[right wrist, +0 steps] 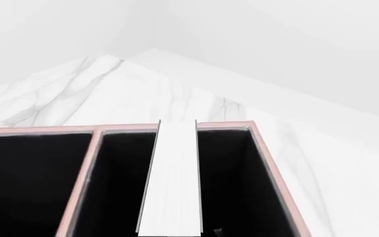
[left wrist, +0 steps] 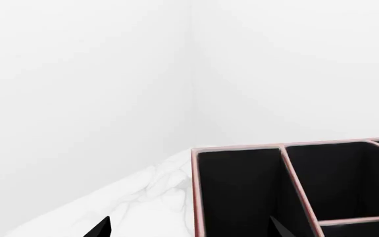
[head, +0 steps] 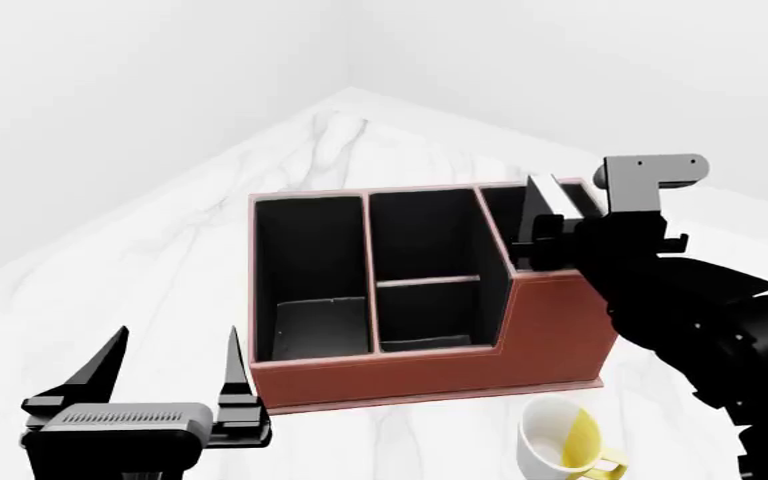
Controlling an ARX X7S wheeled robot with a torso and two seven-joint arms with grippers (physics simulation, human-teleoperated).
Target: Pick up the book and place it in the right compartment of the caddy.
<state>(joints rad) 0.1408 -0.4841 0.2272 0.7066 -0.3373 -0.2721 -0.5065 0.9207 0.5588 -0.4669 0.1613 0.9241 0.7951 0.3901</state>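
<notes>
The right fingers (head: 554,232) are clamped on the book (right wrist: 173,177), upright over the right compartment (right wrist: 232,182) at the frame's upper right. If it drifts, its edge may catch the caddy (head: 424,370) wall. The left fingers (head: 171,365) stand apart, empty, lower left.

book (right wrist: 171,182): near end cut by right wrist view's edge, covers barely visible | right gripper (head: 540,232): fingers mostly hidden behind book and arm, grasp unclear | mug (head: 560,442): handle clipped at head view's bottom edge | caddy (left wrist: 295,187): cropped in left wrist view | left gripper (left wrist: 189,232): only fingertips in frame there
</notes>
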